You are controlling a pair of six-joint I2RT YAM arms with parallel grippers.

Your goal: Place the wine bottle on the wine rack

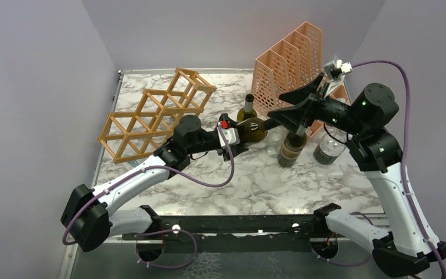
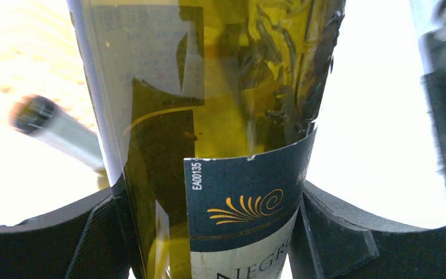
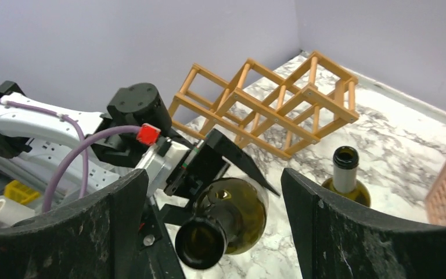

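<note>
The wine bottle (image 1: pixel 255 129), olive-green glass with a dark blue label, is held level above the table in my left gripper (image 1: pixel 245 132), neck pointing right. In the left wrist view the bottle (image 2: pixel 232 104) fills the gap, and both fingers (image 2: pixel 96 232) press its sides. My right gripper (image 1: pixel 280 108) is open, its jaws not yet either side of the bottle's neck. In the right wrist view the bottle's mouth (image 3: pixel 202 241) faces the camera between the fingers (image 3: pixel 331 232). The wooden wine rack (image 1: pixel 157 113) lies at the back left, also in the right wrist view (image 3: pixel 267 107).
A second green bottle (image 1: pixel 248 107) stands behind the held one and shows in the right wrist view (image 3: pixel 346 174). A dark bottle (image 1: pixel 292 151), a clear glass (image 1: pixel 273 142) and a jar (image 1: pixel 328 152) stand under the right gripper. A peach mesh file holder (image 1: pixel 284 64) stands back right.
</note>
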